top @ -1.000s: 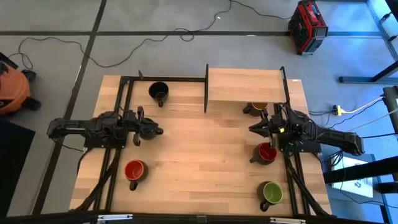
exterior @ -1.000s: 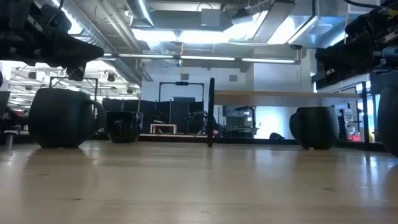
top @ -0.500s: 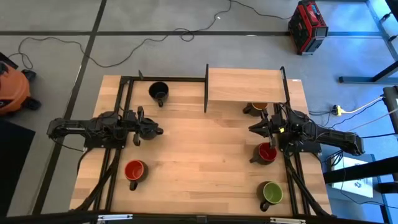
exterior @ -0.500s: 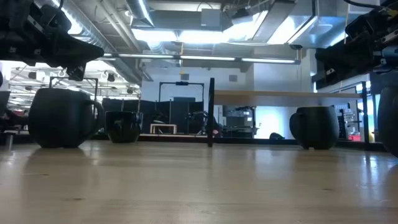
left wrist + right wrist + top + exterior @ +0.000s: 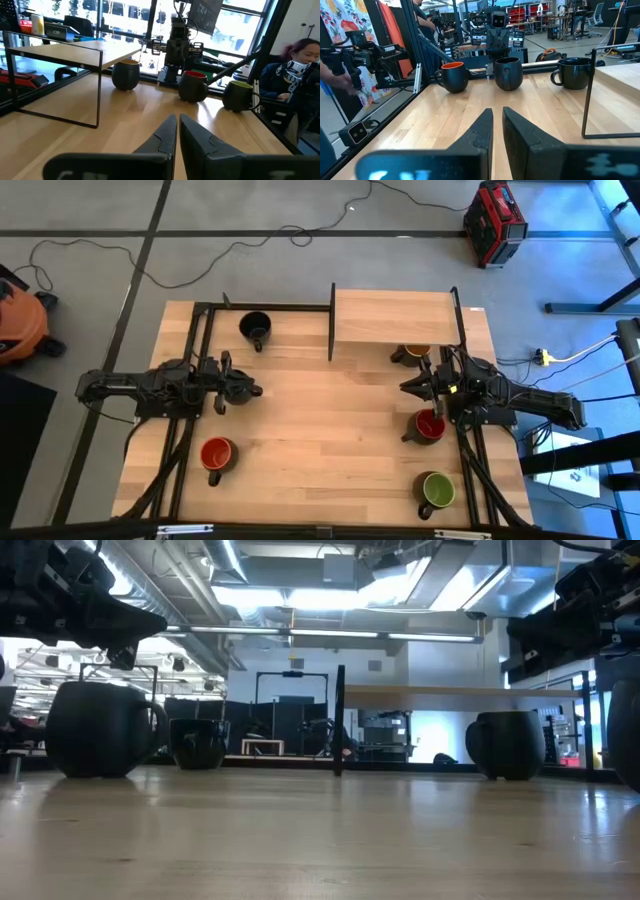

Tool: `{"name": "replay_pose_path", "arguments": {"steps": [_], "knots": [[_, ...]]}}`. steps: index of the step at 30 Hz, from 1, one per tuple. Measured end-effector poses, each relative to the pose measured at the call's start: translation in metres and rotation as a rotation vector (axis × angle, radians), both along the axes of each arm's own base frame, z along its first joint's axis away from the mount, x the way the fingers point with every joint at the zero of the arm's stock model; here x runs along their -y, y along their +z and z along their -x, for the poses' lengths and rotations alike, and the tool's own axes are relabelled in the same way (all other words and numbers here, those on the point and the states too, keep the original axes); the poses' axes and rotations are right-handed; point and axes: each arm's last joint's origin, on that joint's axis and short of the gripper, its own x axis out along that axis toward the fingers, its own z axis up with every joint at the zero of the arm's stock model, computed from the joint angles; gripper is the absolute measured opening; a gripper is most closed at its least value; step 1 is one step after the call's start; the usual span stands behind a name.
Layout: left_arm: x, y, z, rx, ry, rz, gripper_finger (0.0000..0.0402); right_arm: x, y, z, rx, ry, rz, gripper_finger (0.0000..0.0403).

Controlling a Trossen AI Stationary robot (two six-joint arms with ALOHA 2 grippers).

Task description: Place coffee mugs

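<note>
Mugs scattered over the surface (image 5: 320, 430), both arms idle.
Left gripper (image 5: 252, 390) at nine o'clock, right gripper (image 5: 408, 388) at three, jaws together, both empty.

The left gripper (image 5: 250, 390) hangs over the table (image 5: 320, 430) on its left half, fingers near together, pointing across at the right gripper (image 5: 410, 388). Behind it stands a mug (image 5: 255, 327); nearer the front edge, another mug (image 5: 216, 454). A shelf (image 5: 395, 318) stands behind the right gripper, with a mug (image 5: 417, 353) under its edge. Just beside that gripper's wrist is a mug (image 5: 429, 425), and farther forward another mug (image 5: 436, 490).
</note>
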Motion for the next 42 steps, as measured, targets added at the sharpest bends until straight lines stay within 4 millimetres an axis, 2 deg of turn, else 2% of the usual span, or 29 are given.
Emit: {"name": "replay_pose_path", "arguments": {"steps": [6, 18, 24, 29, 33, 37, 42], "knots": [[0.000, 0.000, 0.000, 0.000, 0.000, 0.000, 0.0014, 0.000, 0.000, 0.000, 0.000, -0.002, 0.000, 0.0033], [-0.001, 0.001, 0.000, 0.010, 0.034, 0.005, 0.0014, 0.008, -0.002, 0.000, -0.015, -0.275, 0.001, 0.0033], [-0.001, 0.002, 0.000, 0.021, 0.024, 0.013, 0.0014, 0.009, -0.001, 0.000, -0.010, -0.296, 0.001, 0.0033], [-0.003, 0.012, 0.002, 0.143, 0.081, 0.145, 0.0014, 0.008, -0.001, 0.000, -0.007, -0.288, -0.002, 0.0033], [-0.004, 0.019, 0.003, 0.229, 0.111, 0.181, 0.0014, 0.006, 0.003, 0.000, 0.028, -0.217, -0.098, 0.0033], [-0.006, 0.024, 0.005, 0.310, 0.178, 0.295, 0.0014, 0.004, 0.015, 0.001, 0.146, -0.132, -0.190, 0.0033], [-0.008, 0.028, 0.007, 0.367, 0.234, 0.329, 0.0014, 0.006, 0.027, 0.004, 0.277, -0.172, -0.386, 0.0033]]}}
